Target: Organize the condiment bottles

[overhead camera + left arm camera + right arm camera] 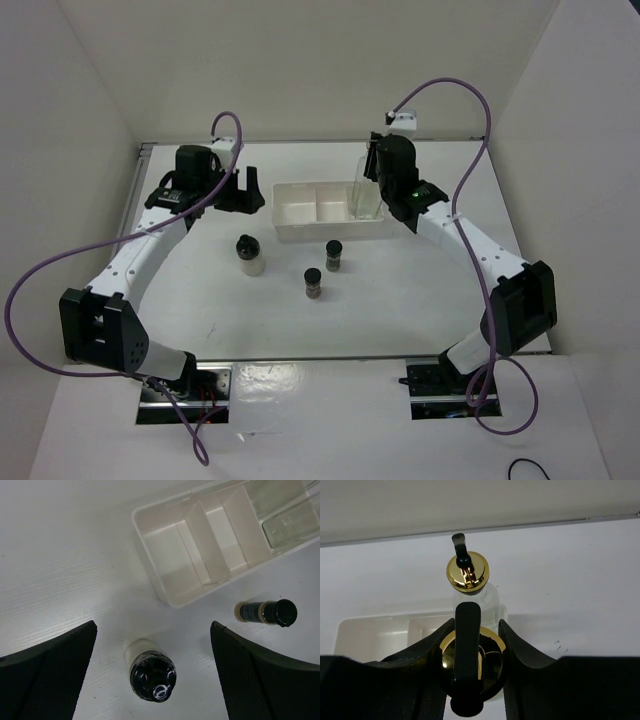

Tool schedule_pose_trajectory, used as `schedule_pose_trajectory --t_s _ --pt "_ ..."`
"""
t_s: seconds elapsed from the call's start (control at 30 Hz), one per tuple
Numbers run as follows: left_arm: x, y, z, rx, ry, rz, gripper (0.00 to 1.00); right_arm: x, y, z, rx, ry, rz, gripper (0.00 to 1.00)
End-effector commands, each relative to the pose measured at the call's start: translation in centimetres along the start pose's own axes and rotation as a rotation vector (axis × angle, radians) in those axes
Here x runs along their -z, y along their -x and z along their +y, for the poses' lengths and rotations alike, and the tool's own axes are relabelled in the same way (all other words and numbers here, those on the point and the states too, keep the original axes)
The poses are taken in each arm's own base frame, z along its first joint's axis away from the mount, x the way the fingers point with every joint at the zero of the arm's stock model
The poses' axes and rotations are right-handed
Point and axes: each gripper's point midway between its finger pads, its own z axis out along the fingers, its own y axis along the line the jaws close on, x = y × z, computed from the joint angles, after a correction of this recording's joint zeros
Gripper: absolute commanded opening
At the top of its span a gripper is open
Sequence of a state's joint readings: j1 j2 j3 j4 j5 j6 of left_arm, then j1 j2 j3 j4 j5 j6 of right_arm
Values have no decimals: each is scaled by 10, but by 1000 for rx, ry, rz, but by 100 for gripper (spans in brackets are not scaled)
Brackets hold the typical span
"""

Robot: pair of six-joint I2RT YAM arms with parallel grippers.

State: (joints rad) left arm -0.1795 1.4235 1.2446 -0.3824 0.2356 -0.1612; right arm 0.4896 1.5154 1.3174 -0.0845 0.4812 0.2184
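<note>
Two tall clear glass bottles with gold pourer tops stand in the right compartment of the white tray (300,205). My right gripper (372,180) is shut on the near glass bottle's gold top (490,655); the far glass bottle (467,572) stands just behind it. The whitish black-capped jar (250,255) stands on the table in front of the tray. It shows between and below my open left gripper (153,630), which holds nothing. Two small dark jars (334,255) (313,283) stand on the table right of the whitish jar; one small dark jar (265,612) shows in the left wrist view.
The tray's left and middle compartments (170,555) hold nothing. White walls close in the table at the back and both sides. Purple cables loop over both arms.
</note>
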Motion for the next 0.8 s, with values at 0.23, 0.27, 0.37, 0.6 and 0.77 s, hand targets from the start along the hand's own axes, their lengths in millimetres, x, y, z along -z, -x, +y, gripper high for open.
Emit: schedule_pose_trajectory --t_s 0.23,0.27,0.37,0.6,0.77 --pt "12 29 -5 -30 1 -81 100 6 18 9 -69 0 -131 0" --pt "12 29 -5 -30 1 -81 100 6 16 9 -69 0 -132 0" --pt "15 31 -6 -32 0 -90 100 6 6 11 -61 6 -120 0" --pt "25 35 -9 -37 -2 -109 100 0 -15 5 -36 -24 -84 3" --pt "31 34 -9 -37 7 -113 100 -3 -26 2 -35 -38 -68 6"
